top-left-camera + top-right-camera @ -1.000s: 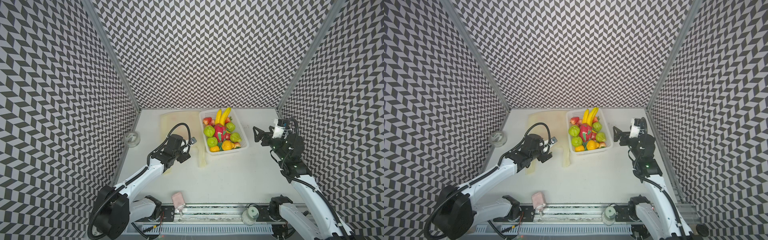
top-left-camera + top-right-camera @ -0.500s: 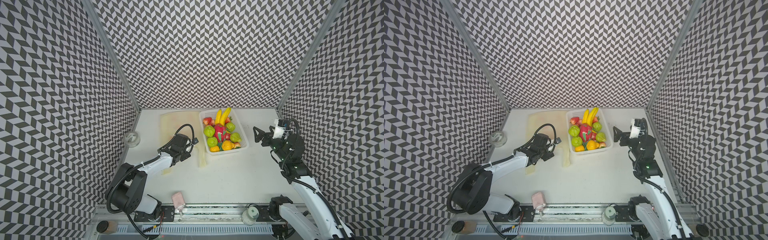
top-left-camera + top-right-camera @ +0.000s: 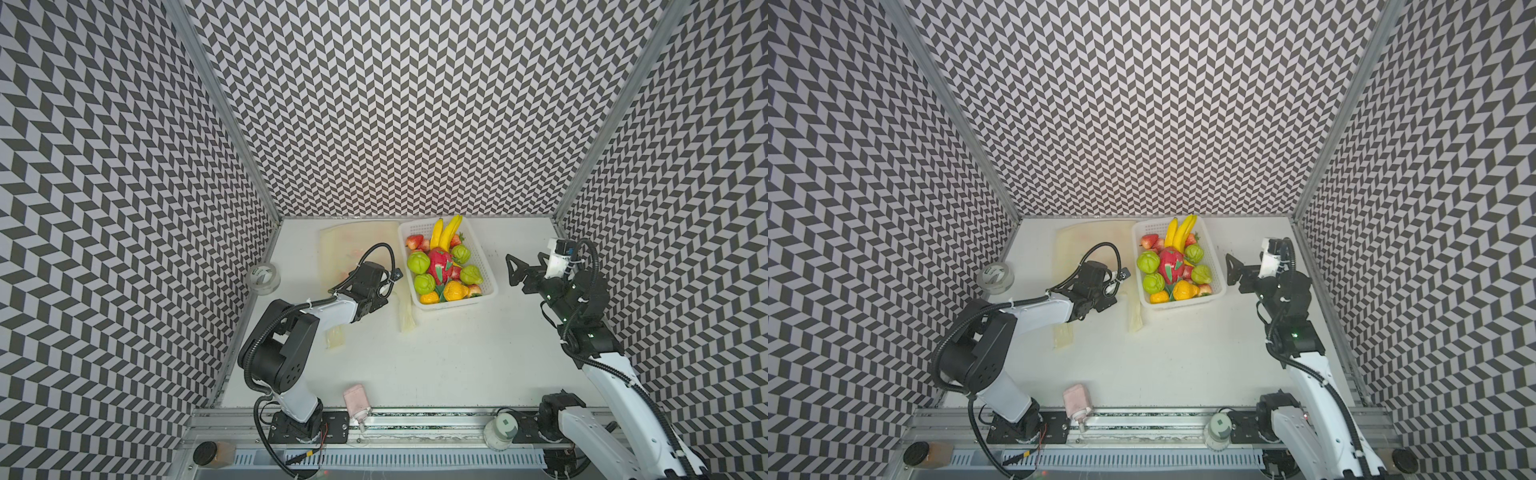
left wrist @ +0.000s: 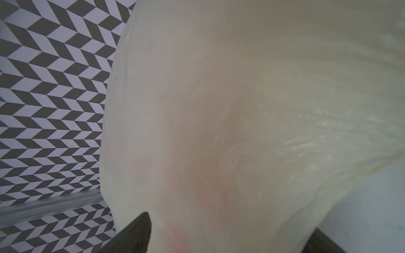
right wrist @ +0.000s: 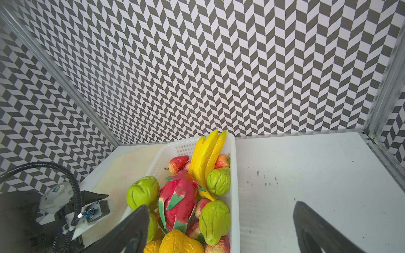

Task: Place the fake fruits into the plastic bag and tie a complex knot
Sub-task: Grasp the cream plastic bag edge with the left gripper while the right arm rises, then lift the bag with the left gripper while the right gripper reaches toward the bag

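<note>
The pale-yellow plastic bag (image 4: 219,109) fills nearly the whole frame. It sits so near the lens that its thin film blurs into soft folds and fine glossy creases, with a faint pinkish tint showing through in places. The left gripper (image 4: 232,237) has its jaws spread wide, its two dark fingertips (image 4: 135,234) poking in at the frame's edge on either side of the bag. Whether either touches the film cannot be told. Farther off, beyond the bag, rises a wall (image 4: 48,98) of black-and-white chevrons crossed by a metal rail (image 4: 48,203). A bare patch of white table (image 4: 372,208) shows beside the bag's curved edge.
</note>
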Available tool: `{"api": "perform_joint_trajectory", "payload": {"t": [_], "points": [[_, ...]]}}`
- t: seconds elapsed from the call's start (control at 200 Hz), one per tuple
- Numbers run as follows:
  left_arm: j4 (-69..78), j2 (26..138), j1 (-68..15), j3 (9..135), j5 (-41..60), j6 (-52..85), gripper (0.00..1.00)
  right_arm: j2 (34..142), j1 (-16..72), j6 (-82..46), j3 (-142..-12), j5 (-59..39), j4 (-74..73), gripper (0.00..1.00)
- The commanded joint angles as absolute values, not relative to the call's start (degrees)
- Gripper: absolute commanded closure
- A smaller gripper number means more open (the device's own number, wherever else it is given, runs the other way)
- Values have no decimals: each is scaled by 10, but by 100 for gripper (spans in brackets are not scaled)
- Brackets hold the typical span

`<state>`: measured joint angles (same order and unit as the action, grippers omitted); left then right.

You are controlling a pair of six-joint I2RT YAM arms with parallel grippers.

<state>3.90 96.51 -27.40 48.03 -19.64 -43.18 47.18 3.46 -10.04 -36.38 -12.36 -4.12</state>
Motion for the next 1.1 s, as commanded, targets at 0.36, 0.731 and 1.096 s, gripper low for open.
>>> {"api": "perform_joint_trajectory", "payload": {"t": [0.36,0.731,1.096], "points": [[92,1016,-277,521,-209,-445,24,469,32,-90,-359,-127,-79,0],[86,979,-272,526,-200,-430,100,465,32,-87,-356,-126,-80,0],[-24,878,-245,556,-169,-384,100,459,32,-87,-351,-133,-82,0]]}}
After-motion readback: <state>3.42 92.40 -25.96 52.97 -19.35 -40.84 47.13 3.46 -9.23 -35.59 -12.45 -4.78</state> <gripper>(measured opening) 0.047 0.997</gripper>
